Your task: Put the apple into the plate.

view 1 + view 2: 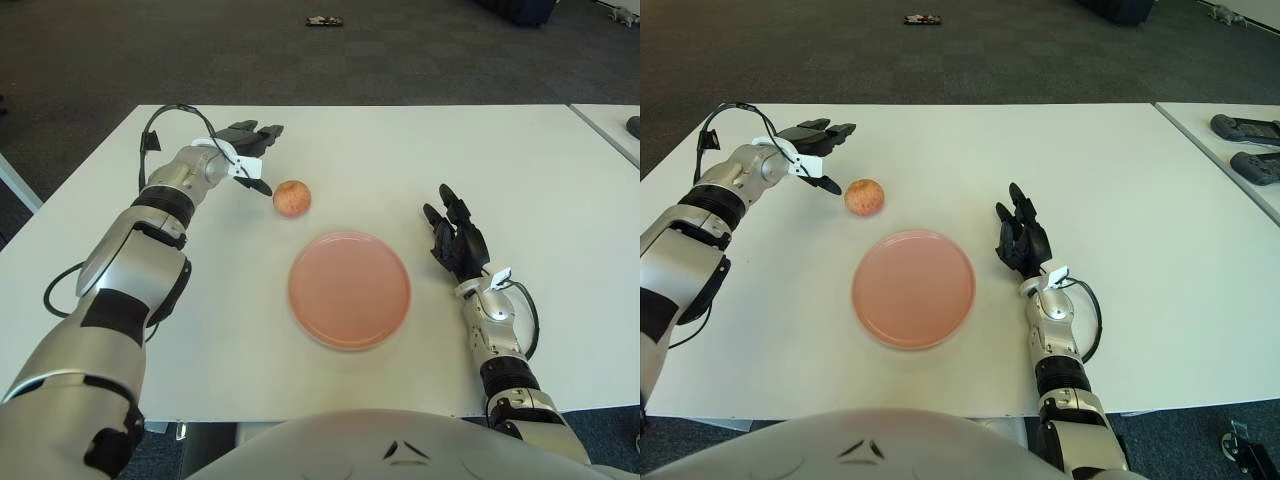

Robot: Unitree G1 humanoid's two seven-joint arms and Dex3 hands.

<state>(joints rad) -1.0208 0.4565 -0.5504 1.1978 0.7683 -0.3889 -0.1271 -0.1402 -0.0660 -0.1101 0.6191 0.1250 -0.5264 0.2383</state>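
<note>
The left hand, fingers spread and empty, hovers just left of the ungrasped apple; the plate is bare, the right hand open beside it.

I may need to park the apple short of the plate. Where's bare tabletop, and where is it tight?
Bare table lies beyond the right hand and along the near edge left of the plate. It's tight where the left hand, open, sits beside the apple, and in the narrow gap between apple and plate.
</note>
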